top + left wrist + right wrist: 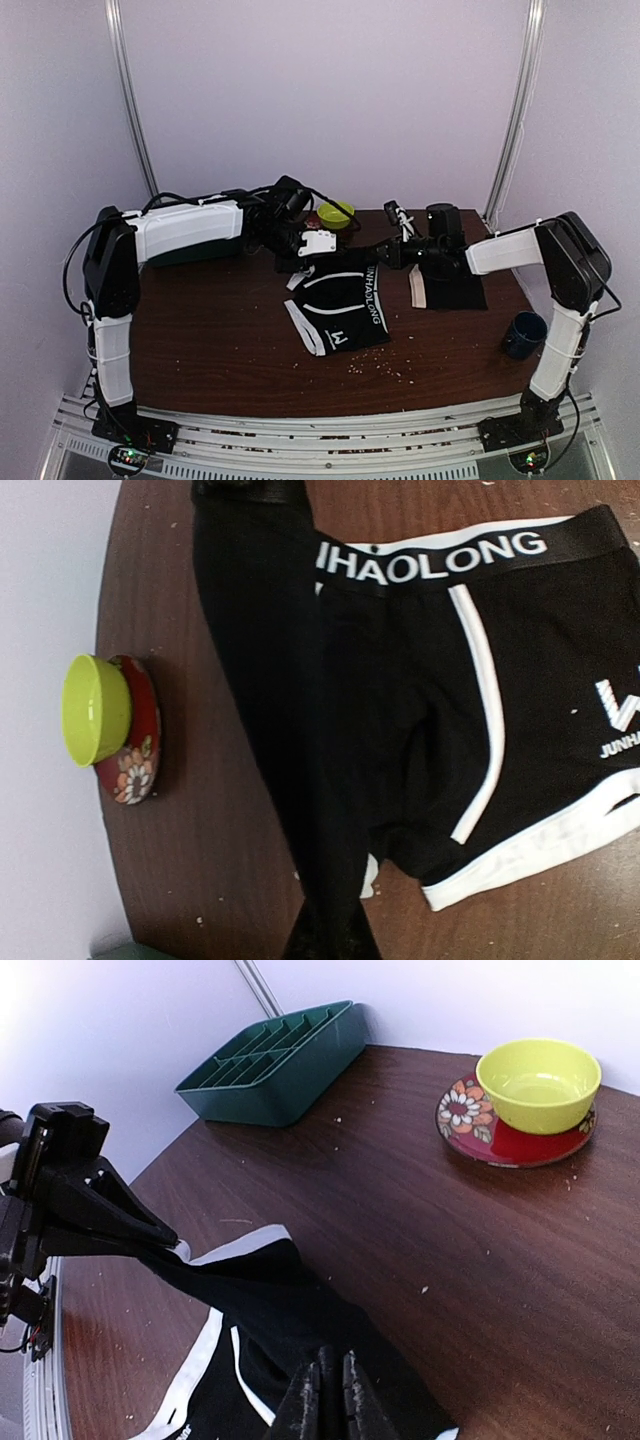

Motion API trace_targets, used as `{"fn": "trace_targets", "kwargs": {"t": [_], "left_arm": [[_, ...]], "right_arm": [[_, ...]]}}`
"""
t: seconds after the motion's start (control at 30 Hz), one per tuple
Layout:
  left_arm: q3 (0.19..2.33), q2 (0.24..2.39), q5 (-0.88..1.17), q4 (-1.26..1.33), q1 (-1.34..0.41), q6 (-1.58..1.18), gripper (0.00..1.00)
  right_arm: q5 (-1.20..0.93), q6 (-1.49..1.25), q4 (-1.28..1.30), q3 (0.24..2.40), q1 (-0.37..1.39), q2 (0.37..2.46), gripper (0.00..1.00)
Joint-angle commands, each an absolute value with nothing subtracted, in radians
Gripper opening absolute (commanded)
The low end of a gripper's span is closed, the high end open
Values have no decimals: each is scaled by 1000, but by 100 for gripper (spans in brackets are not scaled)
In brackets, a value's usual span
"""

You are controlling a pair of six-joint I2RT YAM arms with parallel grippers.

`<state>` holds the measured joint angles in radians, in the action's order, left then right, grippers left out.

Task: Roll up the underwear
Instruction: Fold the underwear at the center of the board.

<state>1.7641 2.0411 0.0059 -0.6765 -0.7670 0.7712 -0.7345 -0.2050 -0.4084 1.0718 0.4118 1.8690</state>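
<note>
From overhead, the left gripper (pixel 298 262) is clamping the upper edge of the black underwear with white trim (pixel 340 300), which is lying at the middle of the dark wooden table (pixel 200 330). The right gripper (pixel 378 258) is meeting that same upper edge. Right of centre, the plain black garment with one white band (pixel 455 285) is lying flat, partly under the right arm. A dark blue mug (pixel 523 335) is sitting at the lower right.

Over to the left wrist view: the black underwear with white trim (pixel 420 680) is filling the right of the frame, with a ridge of its fabric running top to bottom. At the left, a yellow-green bowl (pixel 95 708) is sitting on a red floral plate (pixel 135 755).

Right wrist view now: bottom centre, the right gripper (pixel 332 1400) is pinching the black fabric, fingers nearly together. At the left, the left gripper (pixel 160 1236) is holding the same cloth, raised between the two. A green compartment tray (pixel 275 1060) is resting at the top.
</note>
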Motion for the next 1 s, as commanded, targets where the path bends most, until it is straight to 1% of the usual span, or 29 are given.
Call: {"fn": "trace_targets", "kwargs": {"t": [0.0,0.17,0.37,0.57,0.8,0.97], "left_arm": [[1717,2001,120,-719,-800,721,0],[1675,1982,169,-724,-821,713,0],[1624,1959,219,-724,-838,719,0],[1564,1930,231,-727,-870,744,0],[1553,1939,261,-777,-902,760,0],[1541,1946,240,-797,-945,770,0]], "right_arm": [[-720,-206,-406,971,413,1786,10],[-698,-249,-447,880,434,1720,11],[-643,-256,-435,826,497,1685,11],[-515,-262,-428,711,544,1602,13],[-414,-262,-361,677,579,1573,13],[-359,-253,-315,662,605,1568,15]]}}
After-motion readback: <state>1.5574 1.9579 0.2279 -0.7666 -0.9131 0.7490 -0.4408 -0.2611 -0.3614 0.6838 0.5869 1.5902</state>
